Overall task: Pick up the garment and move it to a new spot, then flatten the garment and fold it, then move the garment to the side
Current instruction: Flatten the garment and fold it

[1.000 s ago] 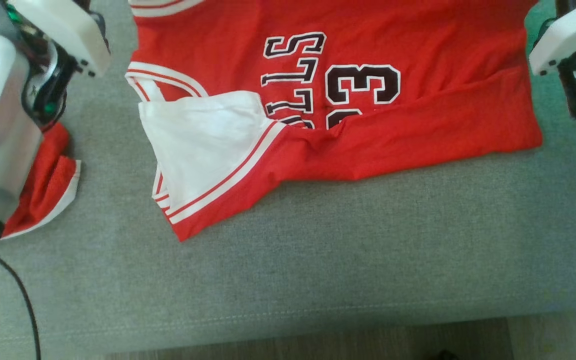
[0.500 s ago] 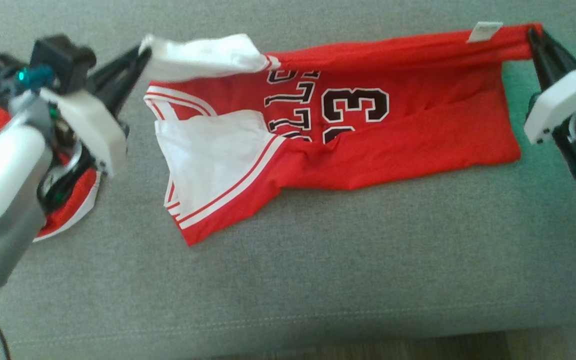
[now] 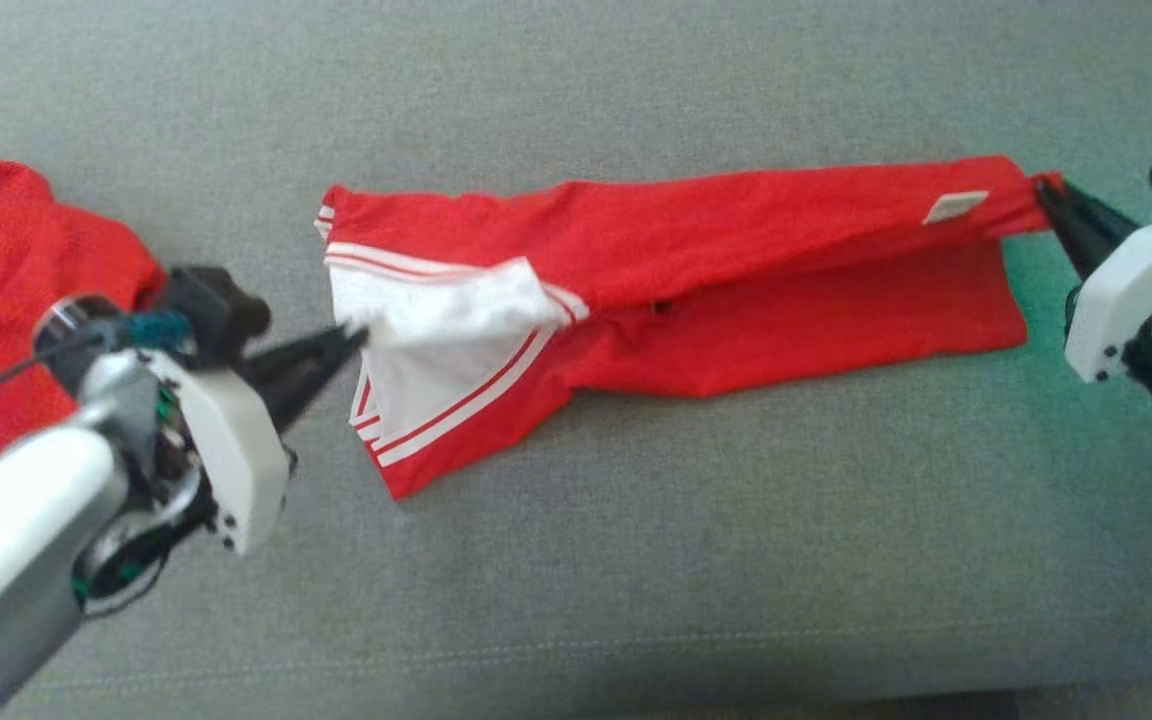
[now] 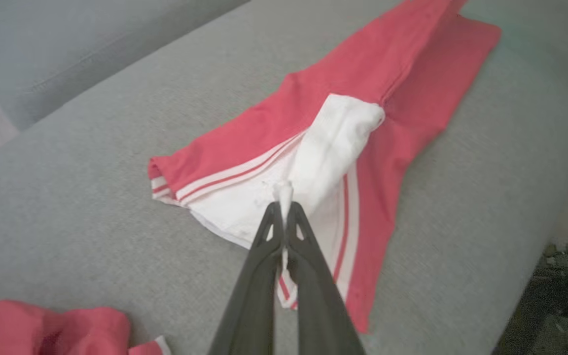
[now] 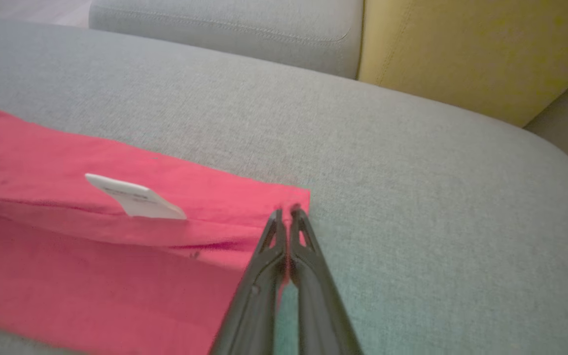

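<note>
Grey sofa cushion (image 3: 636,600) carries the work; a yellow cushion (image 5: 461,49) sits behind it on the right. The red jersey (image 3: 736,240) lies across the cushion's middle, running left to right and well clear of the front edge, with its far half laid over the near half as a lengthwise fold. The left gripper (image 3: 351,340) is clamped on a thin pinch of the white panel (image 3: 436,330) at the jersey's left end. The right gripper (image 3: 1044,190) is clamped on the red corner at the right end, just beyond the white tag (image 3: 954,207). A second red garment (image 3: 6,250) lies by the cushion's left edge, near the left arm. Likely faults: the small white pinch may slip free under tension; unequal release may skew the top layer; the bunched white panel may leave a lump in the fold; the left arm may drag the second garment.
</note>
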Motion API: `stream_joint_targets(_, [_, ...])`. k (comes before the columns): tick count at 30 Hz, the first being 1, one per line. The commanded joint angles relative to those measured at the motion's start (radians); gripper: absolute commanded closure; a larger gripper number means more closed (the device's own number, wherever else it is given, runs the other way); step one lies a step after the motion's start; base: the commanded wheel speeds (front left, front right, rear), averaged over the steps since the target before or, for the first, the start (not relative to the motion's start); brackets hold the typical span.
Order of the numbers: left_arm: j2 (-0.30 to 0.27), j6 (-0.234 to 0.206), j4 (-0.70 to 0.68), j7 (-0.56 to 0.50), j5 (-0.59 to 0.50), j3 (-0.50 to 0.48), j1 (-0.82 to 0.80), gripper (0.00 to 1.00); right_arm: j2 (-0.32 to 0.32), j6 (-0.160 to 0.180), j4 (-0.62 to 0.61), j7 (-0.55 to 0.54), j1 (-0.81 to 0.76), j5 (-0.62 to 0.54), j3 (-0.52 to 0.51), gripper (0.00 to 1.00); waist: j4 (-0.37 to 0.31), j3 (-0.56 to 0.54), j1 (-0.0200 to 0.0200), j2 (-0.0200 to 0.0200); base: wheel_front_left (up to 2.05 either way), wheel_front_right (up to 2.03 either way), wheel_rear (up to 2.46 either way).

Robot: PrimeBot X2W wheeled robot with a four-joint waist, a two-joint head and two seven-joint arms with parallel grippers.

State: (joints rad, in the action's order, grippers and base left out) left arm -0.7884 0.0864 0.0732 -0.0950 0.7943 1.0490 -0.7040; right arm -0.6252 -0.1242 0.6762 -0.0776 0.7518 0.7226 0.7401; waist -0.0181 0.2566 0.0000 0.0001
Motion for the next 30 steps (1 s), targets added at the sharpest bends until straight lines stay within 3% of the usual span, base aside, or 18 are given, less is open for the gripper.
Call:
stream_joint_targets(1, [-0.057, -0.009, -0.037, -0.011, 0.006, -0.047, -0.030, 1.00, -0.039, -0.007, -0.026, -0.009, -0.025, 0.010, 0.008, 1.00, 0.002, -0.006, 0.0000, -0.0001, 0.00, 0.00, 0.00])
stream_joint_targets(7, [-0.072, -0.028, -0.107, -0.057, 0.021, -0.018, 0.011, 1.00, -0.067, -0.007, -0.065, -0.067, -0.050, 0.050, 0.038, 1.00, -0.003, -0.025, 0.0000, -0.0001, 0.00, 0.00, 0.00])
stream_joint_targets(8, [-0.071, -0.029, -0.108, -0.061, 0.024, -0.013, 0.018, 1.00, -0.072, -0.007, -0.070, -0.075, -0.052, 0.046, 0.048, 0.83, -0.005, -0.029, 0.0000, -0.0001, 0.00, 0.00, 0.00])
stream_joint_targets(9, [-0.070, -0.030, -0.108, -0.063, 0.026, -0.009, 0.024, 1.00, -0.077, -0.007, -0.075, -0.082, -0.056, 0.044, 0.057, 0.00, -0.007, -0.033, 0.0000, -0.0001, 0.00, 0.00, 0.00])
stream_joint_targets(11, [-0.067, -0.032, -0.106, -0.072, 0.031, 0.002, 0.037, 0.00, -0.080, -0.007, -0.081, -0.107, -0.067, 0.063, 0.065, 0.00, -0.010, -0.042, 0.0000, -0.0001, 0.00, 0.00, 0.00])
stream_joint_targets(18, [-0.060, -0.052, -0.089, -0.043, 0.050, -0.009, 0.059, 0.00, -0.107, -0.007, -0.088, -0.127, -0.077, 0.080, 0.048, 0.00, -0.017, -0.082, 0.0000, -0.0001, 0.00, 0.00, 0.00])
stream_joint_targets(21, [-0.045, -0.087, -0.077, 0.007, 0.064, -0.041, 0.066, 0.00, -0.109, -0.007, -0.078, -0.082, -0.071, 0.058, 0.006, 0.00, -0.016, -0.104, 0.0000, -0.0001, 0.00, 0.00, 0.00])
stream_joint_targets(30, [0.087, -0.242, -0.028, 0.293, 0.238, -0.261, 0.144, 0.00, 0.046, -0.007, -0.093, 0.147, -0.114, 0.027, -0.229, 0.00, -0.007, -0.171, 0.0000, -0.0001, 0.00, 0.00, 0.00])
